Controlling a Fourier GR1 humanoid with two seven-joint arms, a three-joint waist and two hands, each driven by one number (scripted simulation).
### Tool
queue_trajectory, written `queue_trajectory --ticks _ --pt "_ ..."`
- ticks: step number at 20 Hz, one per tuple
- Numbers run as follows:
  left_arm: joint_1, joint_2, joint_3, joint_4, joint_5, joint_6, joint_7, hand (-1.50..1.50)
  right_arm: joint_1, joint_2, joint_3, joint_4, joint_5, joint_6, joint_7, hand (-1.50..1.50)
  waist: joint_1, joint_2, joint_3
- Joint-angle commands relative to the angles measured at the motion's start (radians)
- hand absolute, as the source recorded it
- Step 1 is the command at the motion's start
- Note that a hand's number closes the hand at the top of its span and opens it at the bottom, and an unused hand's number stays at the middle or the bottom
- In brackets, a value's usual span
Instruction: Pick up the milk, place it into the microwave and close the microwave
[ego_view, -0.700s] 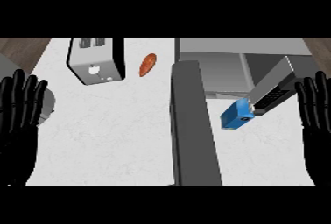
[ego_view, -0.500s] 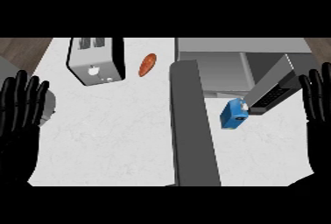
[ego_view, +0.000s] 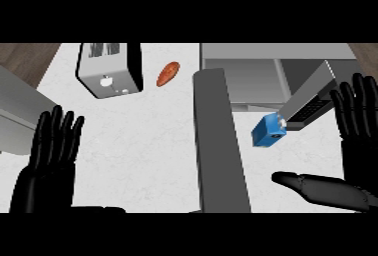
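Boxy blue milk beside grey, flat-walled microwave.

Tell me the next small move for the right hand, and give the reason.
Probably shift the right hand left and down toward the blue milk carton, thumb leading. The carton stands on the counter just in front of the open microwave, untouched, and the right hand is open with straight fingers beside it, holding nothing. The left hand rests open at the view's left.
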Motion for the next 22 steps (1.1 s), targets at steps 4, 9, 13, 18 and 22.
queue_trajectory --ticks 4,9,13,18,22 --pt "0.212 -0.002 -0.016 -0.036 0.081 -0.103 -0.120 -1.50 0.038 0.033 0.024 0.060 0.014 -0.021 -0.038 -1.50 0.004 0.000 0.001" --pt "0.305 -0.002 -0.062 -0.023 0.045 -0.105 -0.215 -1.50 0.114 0.044 0.039 0.087 0.006 -0.026 -0.105 -1.50 0.004 -0.001 0.001" --pt "0.315 0.043 -0.009 -0.068 0.109 -0.141 -0.195 -1.50 0.124 0.045 0.027 0.176 -0.012 -0.039 -0.158 -1.50 0.005 0.000 0.002" --pt "0.344 -0.009 -0.109 0.025 0.010 -0.124 -0.311 -1.50 0.148 0.045 0.085 0.340 -0.039 -0.102 -0.342 -1.50 0.003 0.000 0.002" --pt "0.349 -0.008 -0.095 -0.001 0.038 -0.109 -0.276 -1.50 0.112 0.022 -0.047 0.442 -0.083 -0.043 -0.398 -1.50 0.002 0.001 0.002"
